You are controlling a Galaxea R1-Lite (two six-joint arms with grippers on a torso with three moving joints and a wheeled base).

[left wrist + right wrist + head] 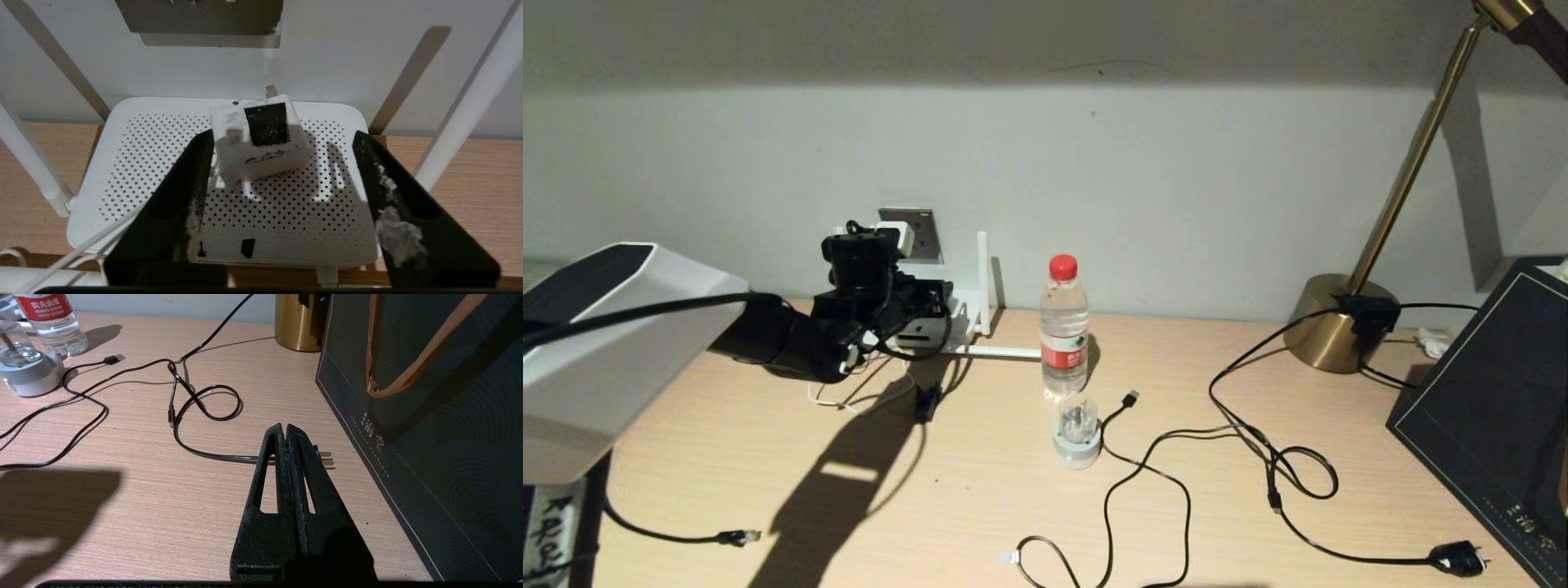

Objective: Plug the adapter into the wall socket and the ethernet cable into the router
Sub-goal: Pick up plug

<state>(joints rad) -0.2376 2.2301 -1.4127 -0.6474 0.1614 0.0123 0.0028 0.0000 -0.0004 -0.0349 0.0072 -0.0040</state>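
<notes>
The left gripper [278, 204] is hovering over the flat white perforated router [135, 171], its two black fingers [179, 212] standing wide apart and clamping nothing. The small white rectangular adapter [261, 141] with the dark patch on its face is sitting between and just ahead of the fingertips, tilted, with a metal prong at its far end pointing toward the wall. It cannot be told whether the adapter is resting on the router or hanging free. The square grey metallic wall socket [204, 16] is lying beyond and above the adapter, so the adapter is appearing not seated. The left arm is reaching forward from the left side of the desk, wrist pitched downward at the router. The thin black ethernet cable [686, 537] with a clear-tipped plug is lying on the pale wooden desk [980, 490] near the front left edge, well apart from the router. The right gripper [286, 457] is parked over the desk's right side, fingers pressed together, beside a dark paper bag [429, 437]
</notes>
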